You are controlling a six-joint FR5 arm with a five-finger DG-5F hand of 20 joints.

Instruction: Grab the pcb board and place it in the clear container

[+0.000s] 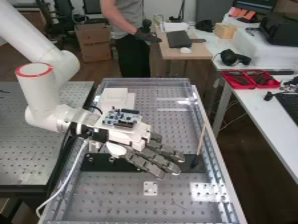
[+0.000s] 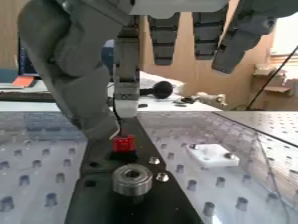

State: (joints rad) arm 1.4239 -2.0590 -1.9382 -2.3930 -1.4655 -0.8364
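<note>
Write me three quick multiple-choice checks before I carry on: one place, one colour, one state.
1. Where is the round metal knob?
A) On the wooden desk
B) On the dark strip
C) In a red tray

2. What colour is the circuit board seen by the arm's wrist?
A) Blue
B) Yellow
C) Orange

3. How are the hand's fingers, seen from above?
A) Balled in a fist
B) Crossed over each other
C) Mostly straight

1: B, the knob stands on the dark strip.
2: A, the circuit board shows blue between its parts.
3: C, the fingers of the hand stretch out over the bench.
</note>
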